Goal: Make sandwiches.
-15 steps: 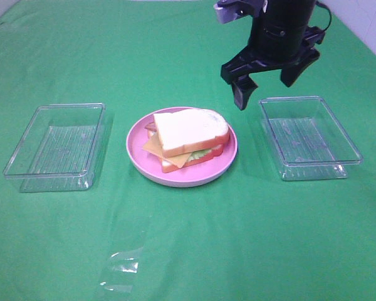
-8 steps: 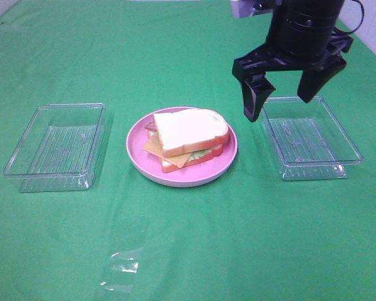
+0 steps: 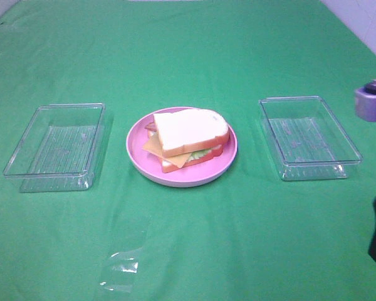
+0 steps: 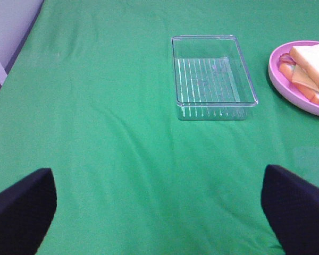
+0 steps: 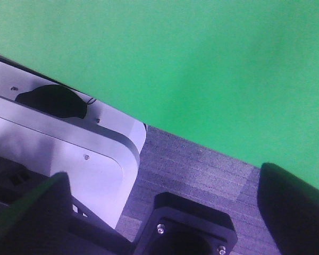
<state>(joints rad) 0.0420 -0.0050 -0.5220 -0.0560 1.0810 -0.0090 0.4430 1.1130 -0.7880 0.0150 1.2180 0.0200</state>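
Sandwich (image 3: 189,139) sits assembled on the pink plate (image 3: 138,157), ahead and right of the left gripper (image 4: 159,212), whose jaws stand wide and empty. Farther off, the right gripper (image 5: 165,212), also wide and empty, faces off-table. The overhanging cheese (image 3: 155,145) could slide if nudged.

Green cloth (image 3: 194,56) covers the table, round pink plate (image 3: 138,158) at centre with one clear plastic tray (image 3: 56,146) well to its left and another (image 3: 308,136) to its right, both empty, plus a crumpled scrap of clear film (image 3: 121,271) near the front edge.
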